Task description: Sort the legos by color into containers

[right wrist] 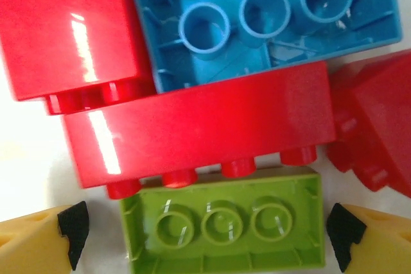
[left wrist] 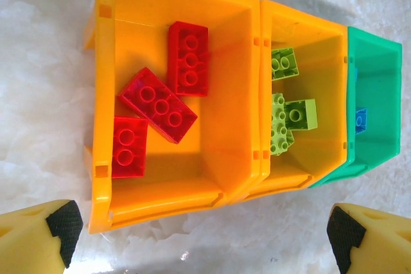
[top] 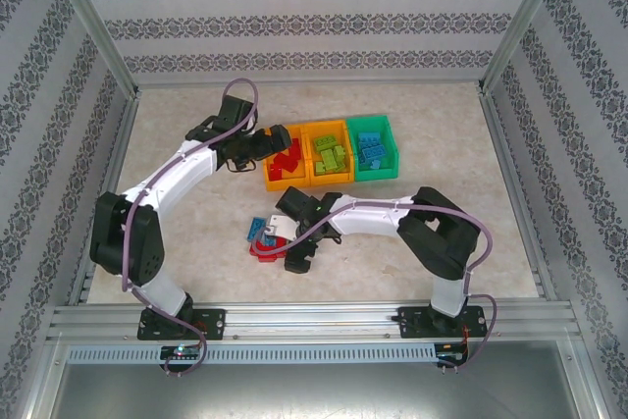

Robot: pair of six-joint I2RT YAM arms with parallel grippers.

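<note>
Loose legos (top: 263, 239): small heap of red, blue and light green bricks on the table (top: 471, 242), near centre, nearer than the bins.

Close view of the heap: light green brick (right wrist: 221, 226) hollow side up, touching a red brick (right wrist: 199, 129) lying on its side. Blue brick (right wrist: 270, 24), also hollow side up, lies against the red one's other side.

Right gripper (right wrist: 205, 239): jaws spread wide, one pad either side of the light green brick, nothing pinched.

Bins: three in a row, side by side, far of the heap.
- Left orange bin (top: 287, 184): red bricks (left wrist: 160, 104).
- Middle orange bin (top: 332, 180): light green bricks (left wrist: 286, 117).
- Green bin (top: 378, 173), rightmost: blue bricks (top: 371, 149).

Left gripper (left wrist: 202, 242): spread wide, empty, at the left orange bin's left side.
</note>
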